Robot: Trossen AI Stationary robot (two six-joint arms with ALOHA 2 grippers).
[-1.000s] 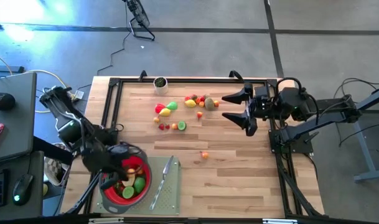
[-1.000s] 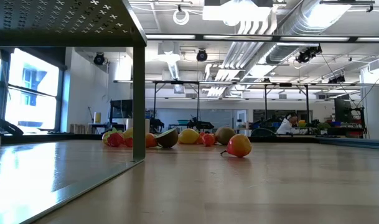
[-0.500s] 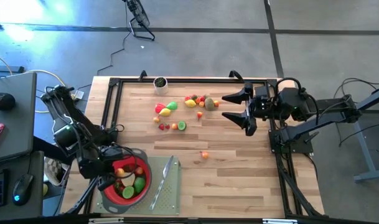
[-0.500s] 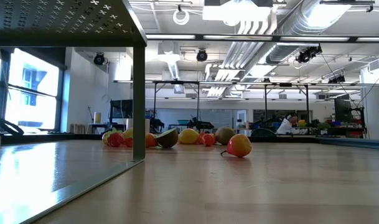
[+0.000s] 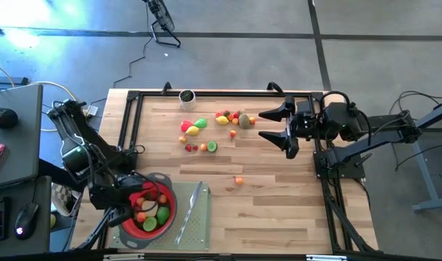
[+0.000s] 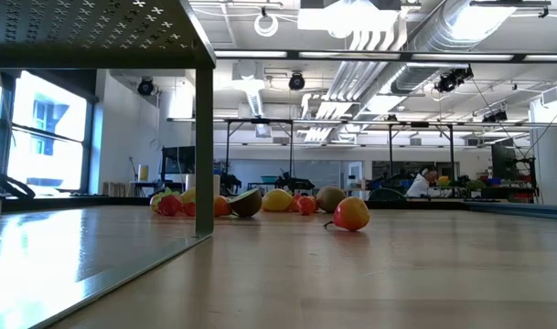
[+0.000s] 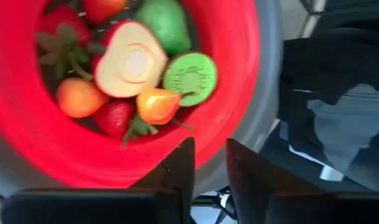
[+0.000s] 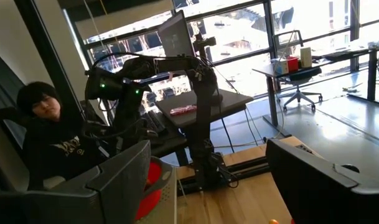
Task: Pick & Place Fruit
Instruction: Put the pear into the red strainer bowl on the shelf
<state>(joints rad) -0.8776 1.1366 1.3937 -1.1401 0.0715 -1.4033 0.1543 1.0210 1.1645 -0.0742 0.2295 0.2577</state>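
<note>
A red strainer [image 5: 168, 215] with a grey rim stands at the table's near left corner, with several toy fruits [image 7: 130, 65] lying inside. My left gripper [image 7: 210, 158] hovers above the strainer's left rim, pointing steeply down, its fingers a narrow gap apart with nothing between them. More fruits [image 5: 210, 130] lie in a cluster on the wood toward the far edge, and a lone orange one [image 5: 239, 180] rests near the middle. My right gripper [image 5: 268, 125] waits open and level, high beside the table's right edge.
A slim grey knife [image 5: 192, 209] lies on a grey board [image 5: 199, 233] right of the strainer. A small white cup [image 5: 186, 96] stands at the far edge. Black rails [image 5: 131, 123] frame the table. A person [image 8: 46, 130] sits beyond the table's left side.
My left gripper has drawn back from above the strainer's middle toward the table's left edge and tipped further down. More of the fruits in the strainer show now.
</note>
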